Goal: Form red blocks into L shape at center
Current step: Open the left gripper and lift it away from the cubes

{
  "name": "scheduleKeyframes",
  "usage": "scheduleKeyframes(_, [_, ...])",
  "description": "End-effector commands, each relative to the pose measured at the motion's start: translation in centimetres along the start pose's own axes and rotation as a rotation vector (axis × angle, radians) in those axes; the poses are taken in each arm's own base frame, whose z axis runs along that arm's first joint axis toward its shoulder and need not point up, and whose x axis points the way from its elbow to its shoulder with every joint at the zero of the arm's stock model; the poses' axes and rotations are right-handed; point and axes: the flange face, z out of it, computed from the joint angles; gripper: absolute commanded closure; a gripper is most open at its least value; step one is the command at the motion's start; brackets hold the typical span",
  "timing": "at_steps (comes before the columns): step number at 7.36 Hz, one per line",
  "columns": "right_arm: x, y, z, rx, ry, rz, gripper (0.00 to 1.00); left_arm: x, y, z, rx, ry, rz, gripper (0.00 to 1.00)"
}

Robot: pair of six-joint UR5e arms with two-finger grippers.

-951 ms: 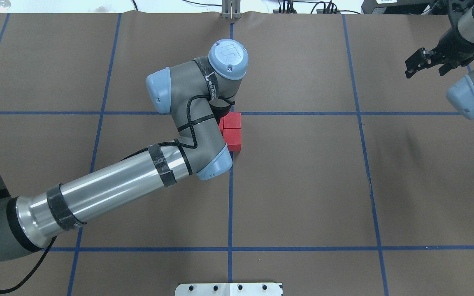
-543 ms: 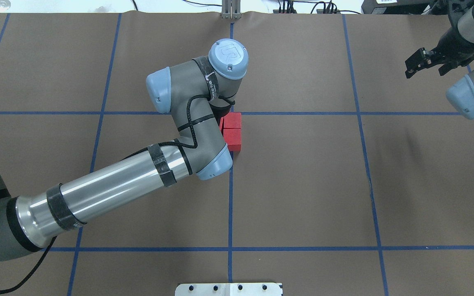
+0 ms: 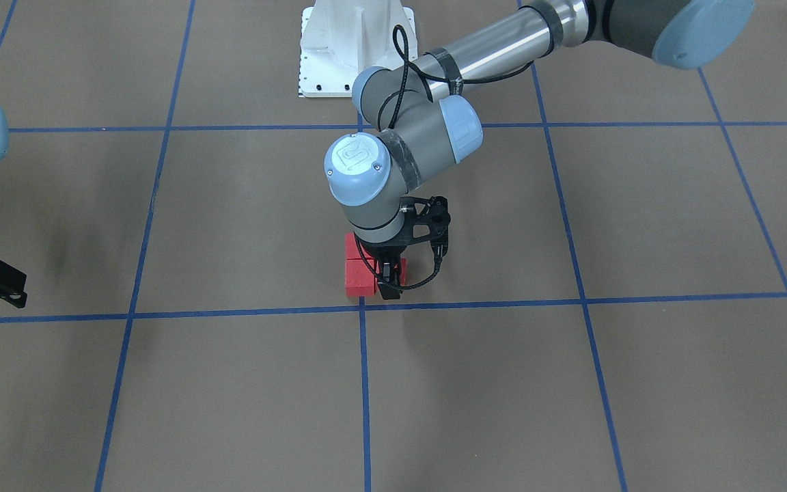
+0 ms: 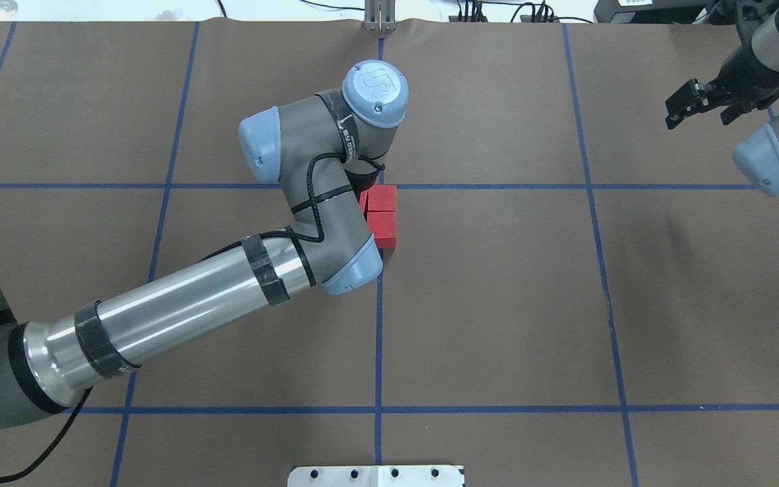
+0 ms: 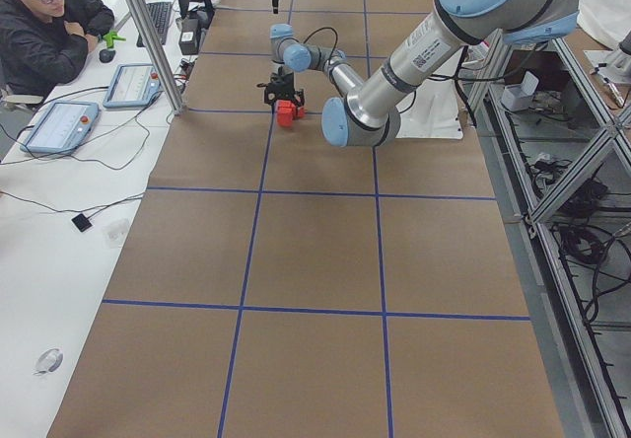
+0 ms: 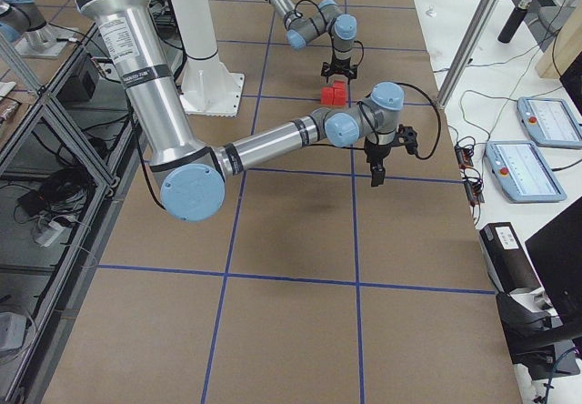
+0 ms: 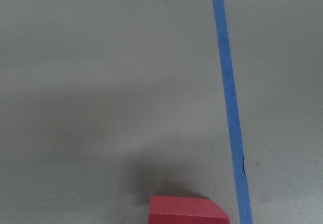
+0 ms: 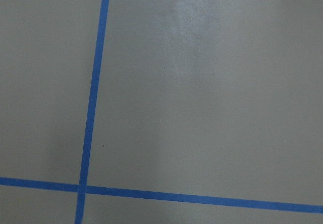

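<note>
Three red blocks sit together just on my side of the center crossing [image 4: 379, 186], which also shows in the front view [image 3: 361, 307]. Two red blocks [image 4: 382, 212] form a short column. The third red block [image 3: 401, 270] lies beside the one nearest the crossing, so the group makes an L. My left gripper [image 3: 389, 290] points down with its fingers astride that third block, which rests on the surface. In the overhead view the left wrist hides the gripper. My right gripper [image 4: 679, 107] hangs open and empty at the far right.
The brown gridded surface [image 4: 498, 304] carries blue tape lines. The robot's white base plate [image 3: 352, 48] stands on my side of the table. An operator [image 5: 49, 34] sits with tablets beside the far long edge.
My left wrist has shifted very slightly, as if rising. The red blocks have not moved. The right arm has barely moved.
</note>
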Motion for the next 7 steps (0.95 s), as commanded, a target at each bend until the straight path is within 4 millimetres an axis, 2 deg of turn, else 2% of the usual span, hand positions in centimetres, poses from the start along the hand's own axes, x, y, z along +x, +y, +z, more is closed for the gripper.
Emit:
scheduleKeyframes(1, [-0.1,0.0,-0.2,0.003,-0.004,0.002,0.01,-1.6,-1.1,-6.2,0.018,-0.008,0.089,0.0])
scheduleKeyframes(2, [-0.2,0.0,-0.3,0.005,-0.007,-0.005,0.01,-1.6,-2.6,-9.4,0.008,0.012,0.144,0.0])
scheduleKeyframes(3, [-0.3,0.0,-0.5,0.013,-0.003,-0.007,0.01,-1.4,-5.6,-10.9,-0.001,0.042,0.211,0.0])
scheduleKeyframes(4, [-0.2,-0.1,-1.3,0.027,-0.008,-0.01,0.01,-1.5,-9.8,-10.4,0.006,0.065,0.249,0.0])
scheduleKeyframes(5, [-0.4,-0.2,-1.6,0.061,-0.023,-0.036,0.01,0.2,-15.4,-9.7,0.036,0.073,0.265,0.0])
scheduleKeyframes(6, [0.3,0.5,-1.5,0.109,-0.045,-0.073,0.01,1.6,-20.5,-9.0,0.07,0.074,0.325,0.0])
scheduleKeyframes(7, [2.4,1.9,-0.1,0.101,-0.038,-0.06,0.01,2.3,-26.1,-6.4,0.104,0.057,0.512,0.0])
